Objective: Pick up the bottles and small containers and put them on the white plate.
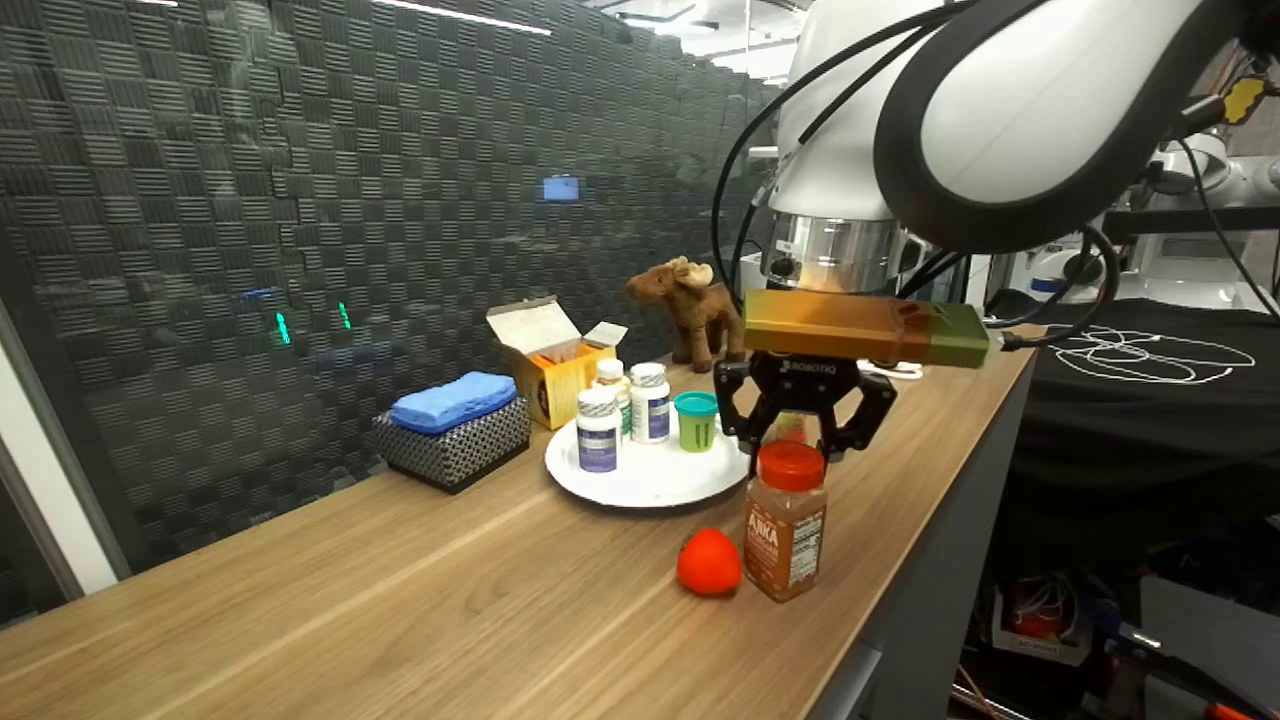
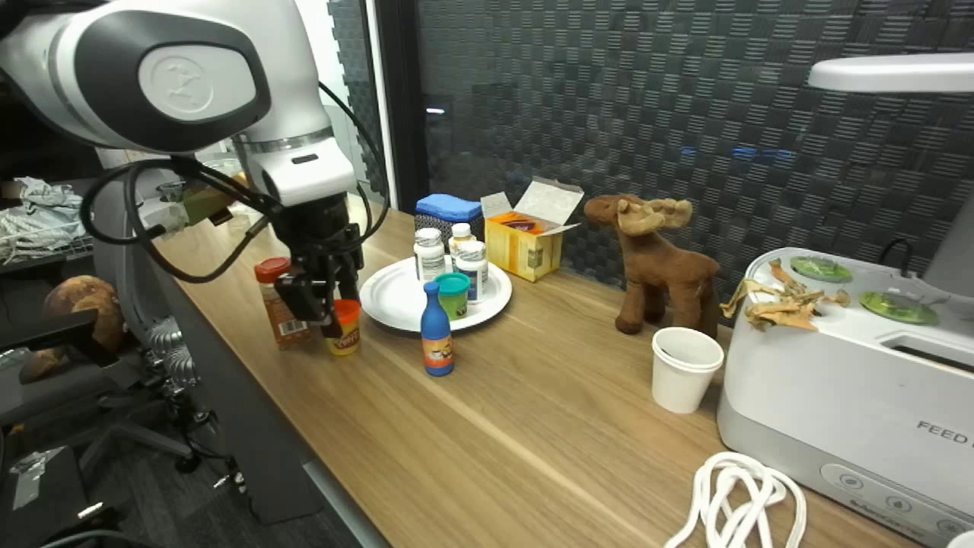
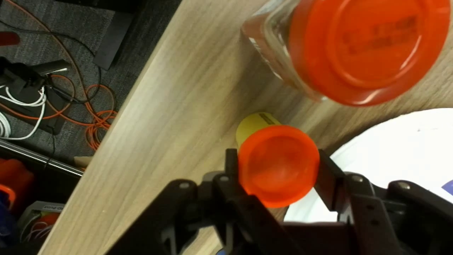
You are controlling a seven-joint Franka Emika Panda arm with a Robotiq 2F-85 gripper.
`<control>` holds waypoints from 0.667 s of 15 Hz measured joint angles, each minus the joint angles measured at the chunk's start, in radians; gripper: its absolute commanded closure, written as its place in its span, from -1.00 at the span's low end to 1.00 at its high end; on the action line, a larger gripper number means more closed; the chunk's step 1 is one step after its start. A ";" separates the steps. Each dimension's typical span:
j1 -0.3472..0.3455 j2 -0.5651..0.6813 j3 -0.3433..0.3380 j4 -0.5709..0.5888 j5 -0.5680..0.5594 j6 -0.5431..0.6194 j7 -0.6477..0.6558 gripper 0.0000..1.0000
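My gripper has its fingers against both sides of the orange lid of a small yellow container. This container also shows in an exterior view, upright, seemingly on the table. A clear spice jar with a red cap stands close by, and it shows in the wrist view. The white plate holds several items: white bottles and a green container with a teal lid. A blue bottle stands on the table beside the plate.
A round orange-red thing lies beside the spice jar. A yellow box, a patterned box with a blue cloth and a brown plush moose line the wall. White cups, a white appliance and white cable are farther along.
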 measured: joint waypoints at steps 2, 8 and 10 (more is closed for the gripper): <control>0.000 -0.002 0.000 0.000 -0.013 -0.006 0.028 0.43; 0.000 -0.041 0.014 0.050 -0.107 -0.126 0.122 0.43; 0.000 -0.052 0.024 0.089 -0.147 -0.156 0.139 0.43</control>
